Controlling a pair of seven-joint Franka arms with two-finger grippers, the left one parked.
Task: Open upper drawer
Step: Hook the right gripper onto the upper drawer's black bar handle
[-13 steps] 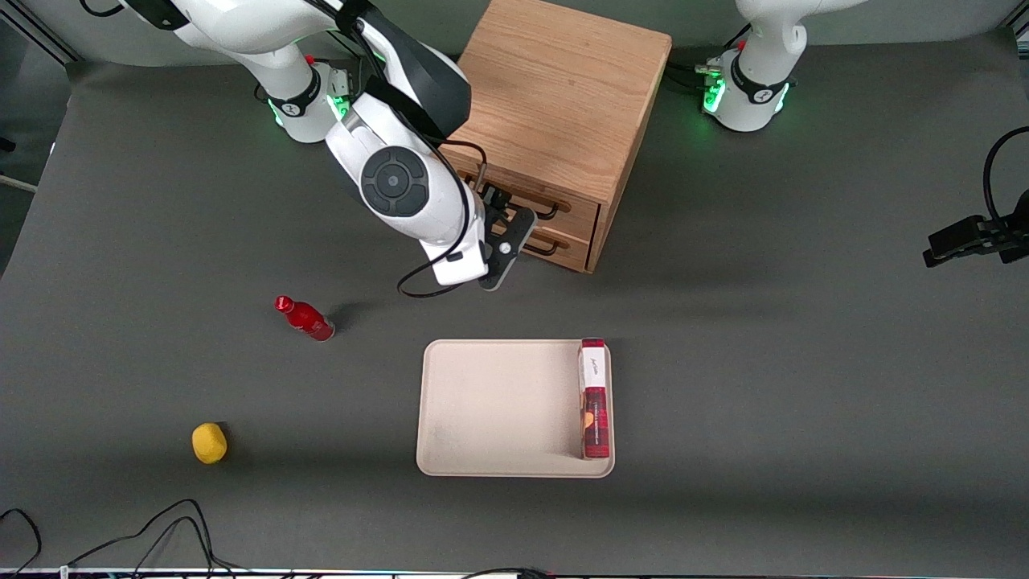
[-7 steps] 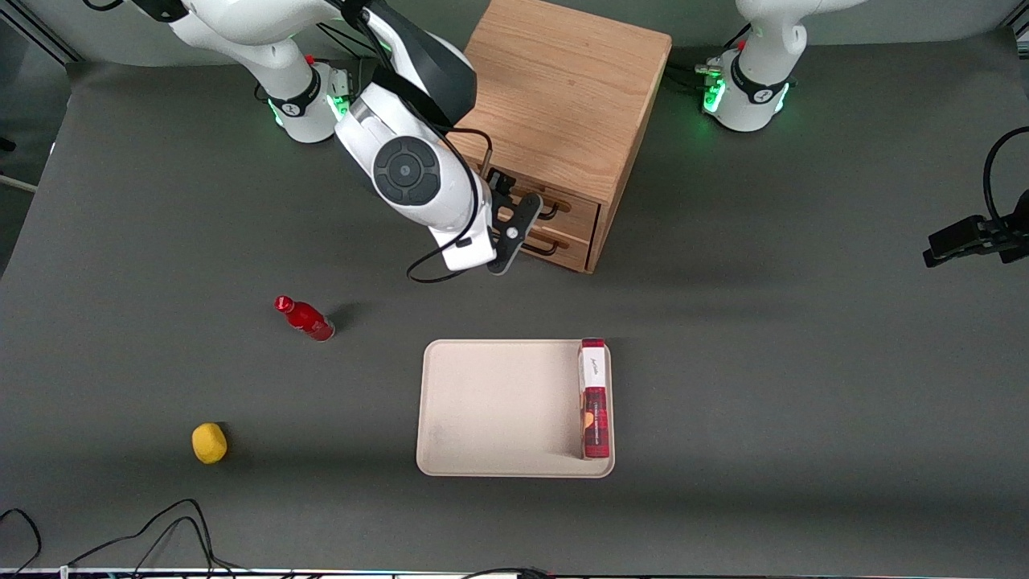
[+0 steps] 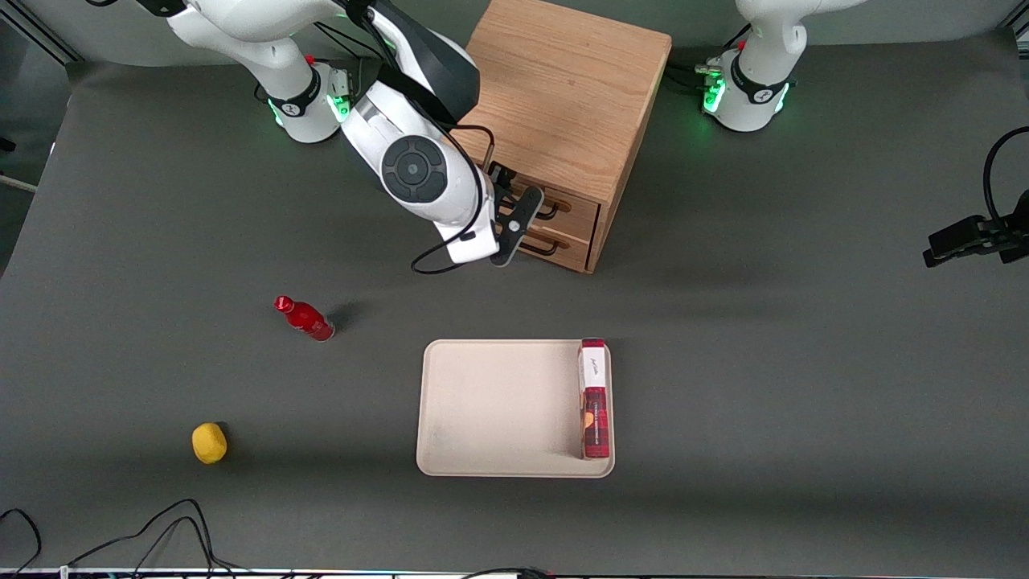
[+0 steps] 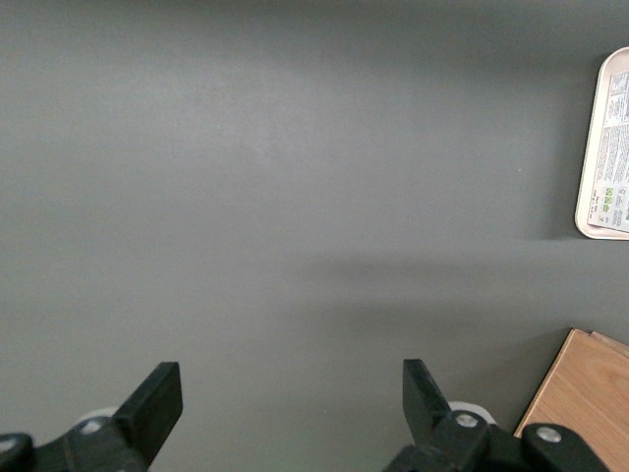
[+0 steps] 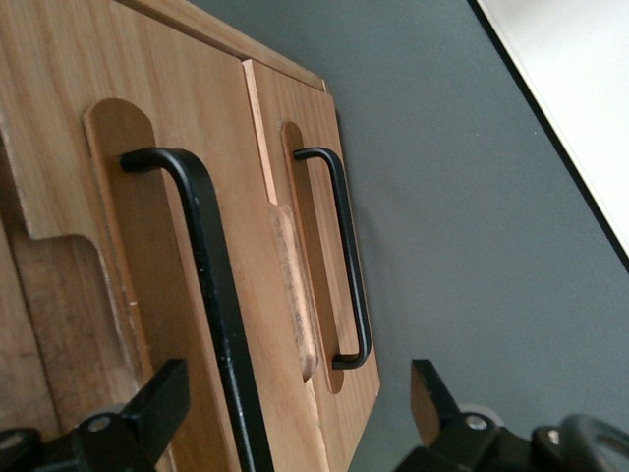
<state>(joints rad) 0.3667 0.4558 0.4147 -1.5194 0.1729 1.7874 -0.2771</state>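
Front view: the small wooden cabinet stands between the two arm bases, its two drawer fronts facing the camera at a slant. The upper drawer sits flush and closed, the lower drawer just beneath it. The gripper hangs directly in front of the drawer fronts. Nearer the camera lies a beige tray holding a red box — a red bottle and a yellow ball lie toward the working arm's end.

Right wrist view: the fingers are spread apart, and the upper drawer's black handle runs between them — not clamped
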